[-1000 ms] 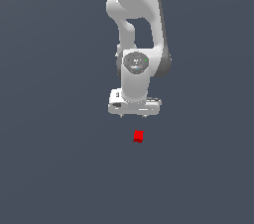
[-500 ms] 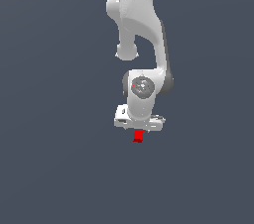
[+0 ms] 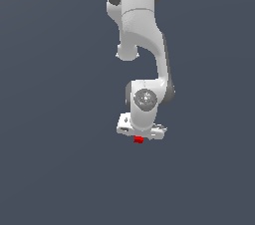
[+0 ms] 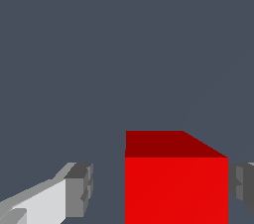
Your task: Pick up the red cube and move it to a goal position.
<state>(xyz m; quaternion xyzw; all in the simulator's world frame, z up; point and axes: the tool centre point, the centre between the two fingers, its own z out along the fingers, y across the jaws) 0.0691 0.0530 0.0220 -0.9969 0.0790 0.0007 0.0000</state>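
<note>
The gripper (image 4: 158, 191) has dropped around the red cube (image 4: 176, 183), jaws open either side, ready to close.

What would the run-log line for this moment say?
phase: pre-grasp | gripper: open, straddling red cube | one finger apart from cube, other near its face | cube not lifted

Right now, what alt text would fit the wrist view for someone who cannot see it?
A red cube sits between the two grey fingertips of an open gripper, nearer one than the other. Plain dark grey floor fills the rest.
</note>
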